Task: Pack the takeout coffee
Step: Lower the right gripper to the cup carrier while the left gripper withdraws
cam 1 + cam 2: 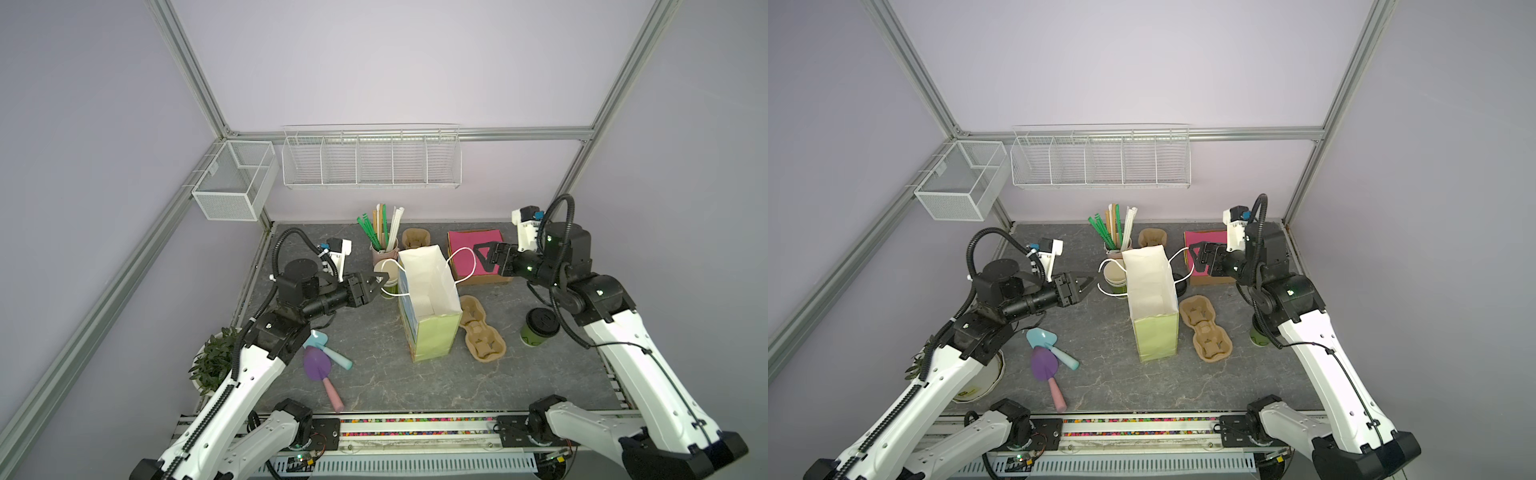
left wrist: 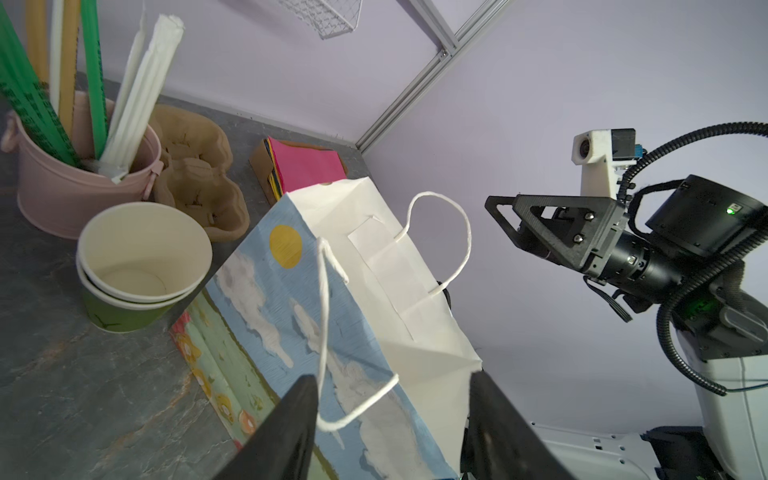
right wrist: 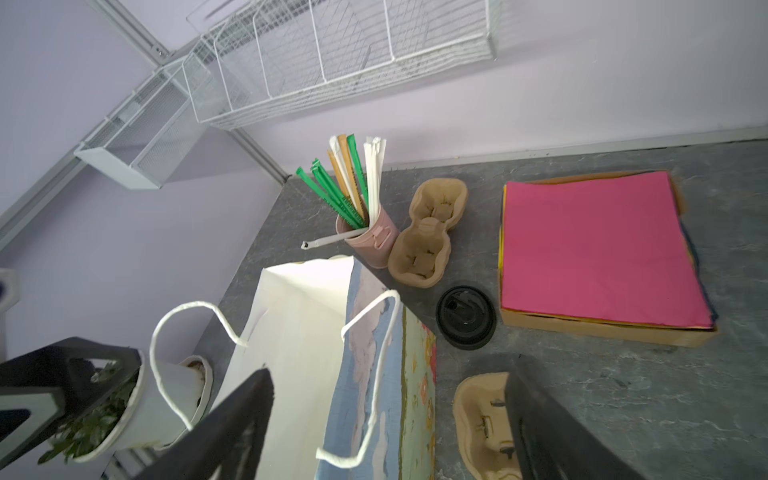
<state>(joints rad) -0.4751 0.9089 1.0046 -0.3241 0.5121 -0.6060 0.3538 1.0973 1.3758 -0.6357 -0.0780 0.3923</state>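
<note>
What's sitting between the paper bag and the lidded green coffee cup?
A brown pulp cup carrier lies between the paper bag and the coffee cup, in a top view.

Marbled table [image 1: 395, 386] — paper bag [image 1: 432, 332], lidded cup [image 1: 540, 328], cup carrier [image 1: 484, 332], purple trowel [image 1: 318, 365]

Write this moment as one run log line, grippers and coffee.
left gripper: open | right gripper: open | paper bag: upright, open, between grippers | takeout coffee: on table, lidded, unpacked

The paper bag [image 2: 270, 299] is printed with blue sky, white clouds and a yellow sun. The takeout coffee [image 1: 539, 330] is coloured green, lidded black.
</note>
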